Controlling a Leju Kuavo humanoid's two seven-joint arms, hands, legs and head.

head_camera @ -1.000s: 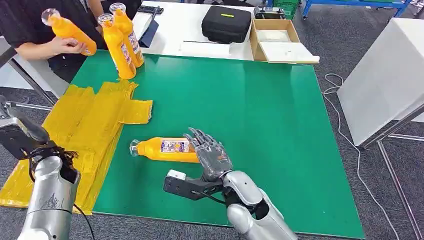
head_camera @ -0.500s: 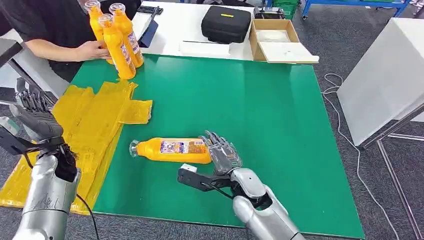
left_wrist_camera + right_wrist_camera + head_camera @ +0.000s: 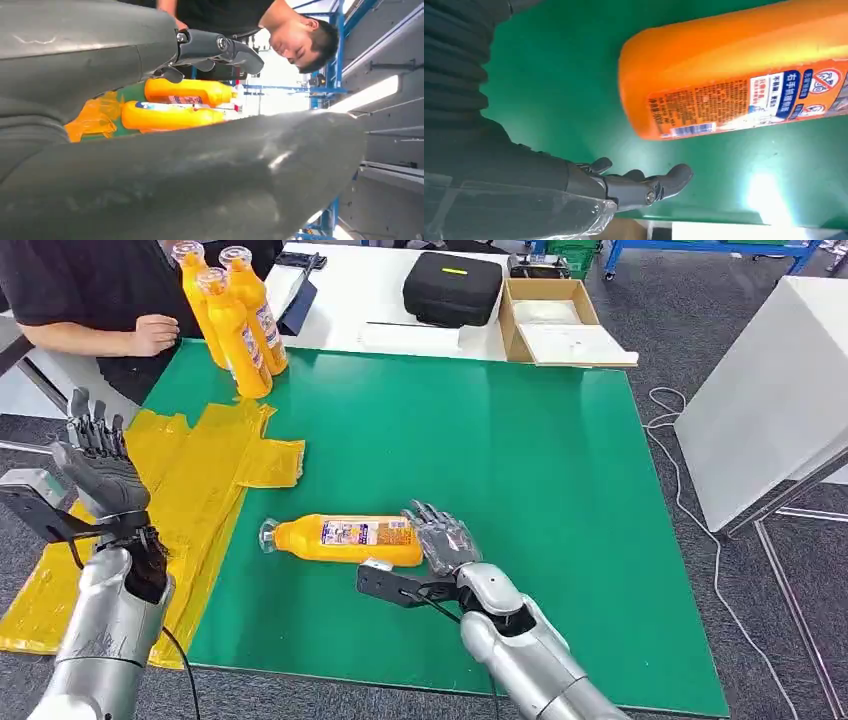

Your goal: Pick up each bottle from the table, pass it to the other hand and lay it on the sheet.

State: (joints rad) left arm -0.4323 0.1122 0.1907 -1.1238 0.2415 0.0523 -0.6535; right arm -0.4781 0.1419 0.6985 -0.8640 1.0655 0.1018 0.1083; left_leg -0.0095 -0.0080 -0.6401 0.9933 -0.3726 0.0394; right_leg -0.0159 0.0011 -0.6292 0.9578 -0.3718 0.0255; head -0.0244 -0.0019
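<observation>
An orange bottle (image 3: 345, 539) with a clear cap lies on its side on the green mat (image 3: 520, 460), cap toward the yellow sheet (image 3: 170, 505). My right hand (image 3: 444, 542) sits open just beyond the bottle's base, fingers spread and apart from it; the right wrist view shows the bottle's (image 3: 744, 70) labelled base near my fingers (image 3: 644, 187). My left hand (image 3: 98, 462) is raised over the sheet's left part, open and holding nothing. Three more orange bottles (image 3: 232, 318) stand upright at the mat's far left corner; two of these bottles (image 3: 175, 102) appear past my left hand (image 3: 150, 125).
A person in black stands behind the standing bottles, one hand (image 3: 152, 335) beside them. On the white table beyond lie a black case (image 3: 452, 285) and a cardboard box (image 3: 555, 318). A white table (image 3: 780, 380) stands to the right, cables on the floor.
My left hand has moved from farther left to above the sheet. My right hand moved down from over the bottle to past its base. The person stood a third bottle by the others.
</observation>
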